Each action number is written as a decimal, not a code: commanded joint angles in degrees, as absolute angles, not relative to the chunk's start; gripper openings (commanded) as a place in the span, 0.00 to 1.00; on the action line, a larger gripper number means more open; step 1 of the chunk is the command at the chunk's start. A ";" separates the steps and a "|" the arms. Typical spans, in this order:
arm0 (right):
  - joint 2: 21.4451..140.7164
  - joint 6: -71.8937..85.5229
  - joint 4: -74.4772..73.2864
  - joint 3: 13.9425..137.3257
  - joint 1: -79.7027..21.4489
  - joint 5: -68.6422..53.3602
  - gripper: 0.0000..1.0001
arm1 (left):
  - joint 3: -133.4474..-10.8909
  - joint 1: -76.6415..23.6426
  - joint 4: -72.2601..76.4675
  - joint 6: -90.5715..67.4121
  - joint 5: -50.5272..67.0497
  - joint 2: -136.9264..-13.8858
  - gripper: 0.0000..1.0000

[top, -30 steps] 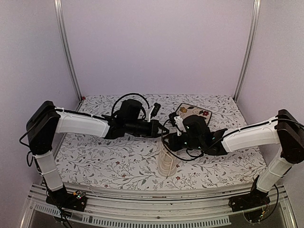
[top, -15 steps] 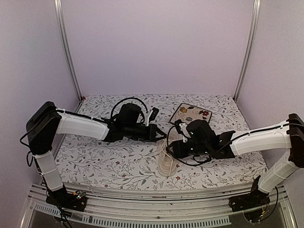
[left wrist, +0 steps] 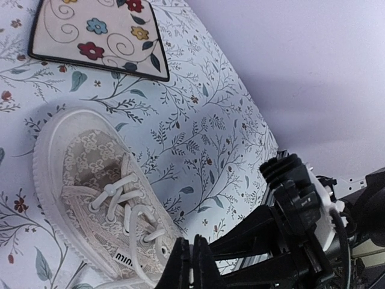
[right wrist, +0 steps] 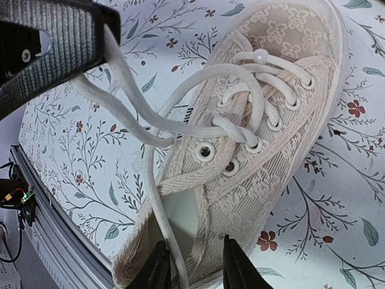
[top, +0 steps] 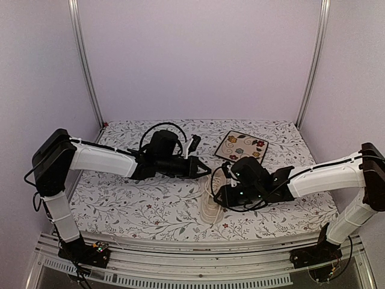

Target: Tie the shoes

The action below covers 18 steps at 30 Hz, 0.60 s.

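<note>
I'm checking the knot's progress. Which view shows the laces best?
Right wrist: the laces fill the frame, crossings distinct. Left wrist shows the front rows smaller, at an angle; top external shows only a pale blur.

Floral table [left wrist: 198, 138]; sneaker [left wrist: 84, 162], tile [left wrist: 90, 30]

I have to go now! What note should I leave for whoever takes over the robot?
Left fingers: shut on a white lace, held above the sneaker.
Right fingers: open, a lace strand running between them.
Sneaker: on the flowery cloth, nearer the arms than the floral tile.
Done: laces threaded through the eyelets.
Left to do: no bow shows yet; tie it.
</note>
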State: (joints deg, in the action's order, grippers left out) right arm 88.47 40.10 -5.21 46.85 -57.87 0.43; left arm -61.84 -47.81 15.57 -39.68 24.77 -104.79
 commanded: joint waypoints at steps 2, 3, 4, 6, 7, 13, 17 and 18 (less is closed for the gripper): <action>88.94 41.39 -5.55 48.20 -58.25 -2.73 0.26 | -61.79 -47.14 16.76 -39.77 24.35 -103.28 0.00; 88.76 41.46 -4.97 47.87 -58.27 -3.04 0.22 | -61.79 -47.16 16.78 -39.73 24.27 -103.26 0.00; 88.50 41.45 -4.46 47.58 -58.27 -3.11 0.15 | -61.71 -47.18 16.79 -39.68 24.23 -103.23 0.00; 87.62 41.71 -4.37 47.37 -58.27 -2.28 0.05 | -61.34 -47.14 16.80 -39.64 24.23 -102.86 0.00; 87.10 41.74 -4.78 47.33 -58.23 -1.55 0.03 | -61.09 -47.17 16.95 -39.64 24.18 -102.66 0.00; 84.31 40.00 -10.14 47.46 -54.97 2.74 0.02 | -59.01 -47.19 19.23 -39.44 25.81 -101.60 0.00; 82.91 37.70 -10.51 46.13 -50.54 3.25 0.02 | -56.92 -47.12 21.40 -39.73 26.86 -100.93 0.00; 82.97 36.71 -10.27 46.21 -49.72 3.22 0.02 | -56.30 -47.12 22.09 -39.83 27.10 -100.78 0.00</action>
